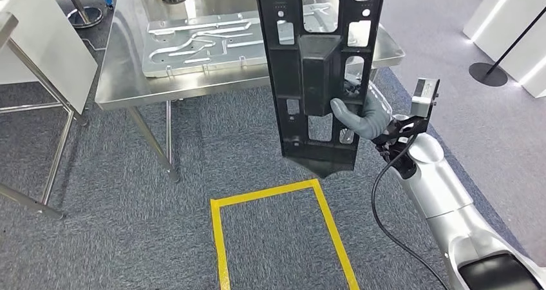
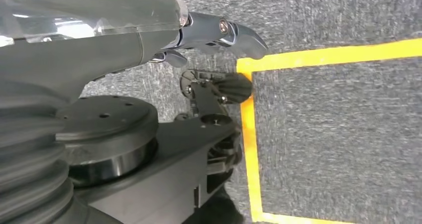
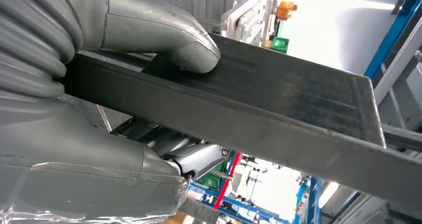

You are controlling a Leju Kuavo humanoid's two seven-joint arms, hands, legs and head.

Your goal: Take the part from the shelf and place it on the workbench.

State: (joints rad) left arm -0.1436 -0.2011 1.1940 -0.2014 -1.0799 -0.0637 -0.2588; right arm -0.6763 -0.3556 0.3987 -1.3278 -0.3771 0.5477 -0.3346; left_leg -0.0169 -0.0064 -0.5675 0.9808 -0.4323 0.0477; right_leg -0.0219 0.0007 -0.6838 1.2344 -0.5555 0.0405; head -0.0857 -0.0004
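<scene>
The workbench (image 1: 122, 77), a steel table on grey carpet, lies beyond the fingers and carries a pale metal plate (image 1: 193, 42) with routed channels. The part (image 1: 319, 64), a long black plastic panel with cut-outs, hangs upright in the air over the carpet in front of the bench, its lower tip above a yellow tape rectangle (image 1: 277, 193) on the floor. The right hand (image 1: 364, 113) grips the part's right long edge, beside the boxy middle, thumb (image 3: 191, 47) pressed on one face and fingers wrapped behind. The left hand (image 2: 219, 55) hangs over the tape corner, holding nothing, fingers (image 2: 239, 35) loosely apart.
</scene>
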